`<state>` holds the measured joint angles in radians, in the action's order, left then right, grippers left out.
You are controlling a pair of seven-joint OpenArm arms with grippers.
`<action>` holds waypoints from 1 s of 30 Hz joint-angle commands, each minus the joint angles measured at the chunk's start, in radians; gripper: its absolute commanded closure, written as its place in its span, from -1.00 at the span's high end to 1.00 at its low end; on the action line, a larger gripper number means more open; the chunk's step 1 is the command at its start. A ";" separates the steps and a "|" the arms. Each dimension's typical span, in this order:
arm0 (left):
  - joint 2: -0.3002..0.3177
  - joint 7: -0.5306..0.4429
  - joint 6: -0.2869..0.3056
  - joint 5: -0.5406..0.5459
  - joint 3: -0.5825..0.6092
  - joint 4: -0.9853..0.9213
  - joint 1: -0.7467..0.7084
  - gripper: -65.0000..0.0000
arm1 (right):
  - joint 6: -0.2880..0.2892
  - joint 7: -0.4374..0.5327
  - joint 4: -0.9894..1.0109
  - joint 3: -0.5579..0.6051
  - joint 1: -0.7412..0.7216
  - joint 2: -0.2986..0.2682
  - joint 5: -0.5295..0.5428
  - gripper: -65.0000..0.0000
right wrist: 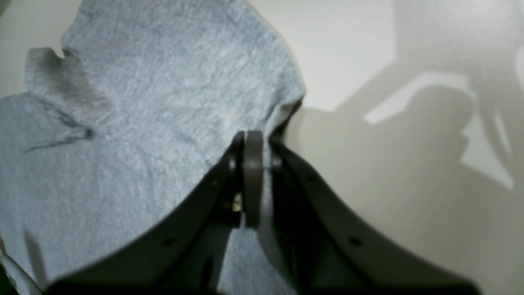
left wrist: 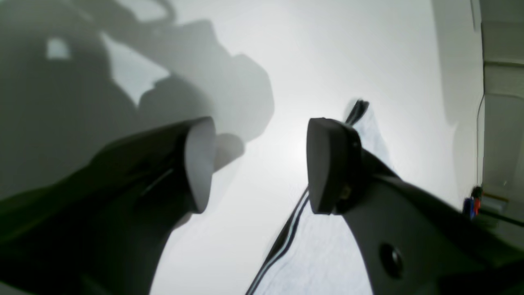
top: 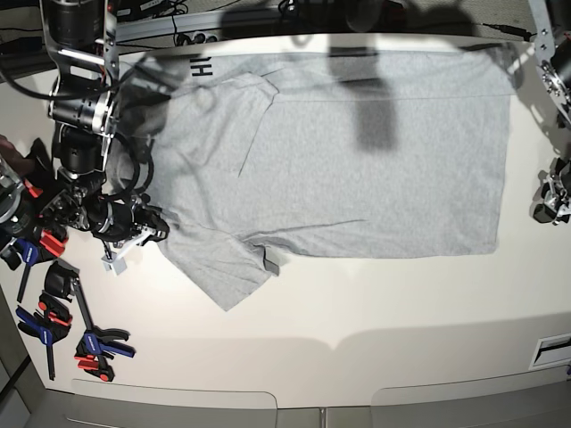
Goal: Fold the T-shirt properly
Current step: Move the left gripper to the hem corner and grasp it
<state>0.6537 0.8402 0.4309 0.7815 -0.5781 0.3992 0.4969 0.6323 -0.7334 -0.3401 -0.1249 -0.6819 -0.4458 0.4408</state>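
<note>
We see the T-shirt (top: 357,152) lying flat on the white tabletop (top: 357,312). The right claw (right wrist: 251,141) is pinched on its left edge. The left claw (left wrist: 262,164) is spread apart, holding nothing.

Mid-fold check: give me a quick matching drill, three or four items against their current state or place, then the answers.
Items:
1. left gripper
2. right gripper
3. T-shirt
4. clamps

States:
A. shut on the fabric edge
B. spread flat on the table
C. open, holding nothing
D. lying at the table's edge beside the right arm

Pairs: 1-C, 2-A, 3-B, 4-D
</note>
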 commanded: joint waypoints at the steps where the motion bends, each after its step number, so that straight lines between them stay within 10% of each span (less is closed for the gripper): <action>1: 0.019 0.007 0.028 0.013 -0.003 0.018 0.028 -0.01 | -0.004 -0.016 -0.008 0.002 -0.024 -0.011 -0.019 -1.00; 15: -0.052 -0.028 0.036 -0.003 0.238 0.021 0.116 -0.01 | -0.004 -0.016 -0.008 0.002 -0.024 -0.011 -0.019 -1.00; 30: -0.175 -0.034 0.037 -0.014 0.241 0.021 0.116 -0.09 | -0.004 -0.023 -0.007 0.002 -0.024 -0.011 -0.019 -1.00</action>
<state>0.4633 0.8078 0.4694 0.7734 -0.3386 0.4084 0.5907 0.6327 -0.7414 -0.3405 -0.1249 -0.6842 -0.4458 0.4381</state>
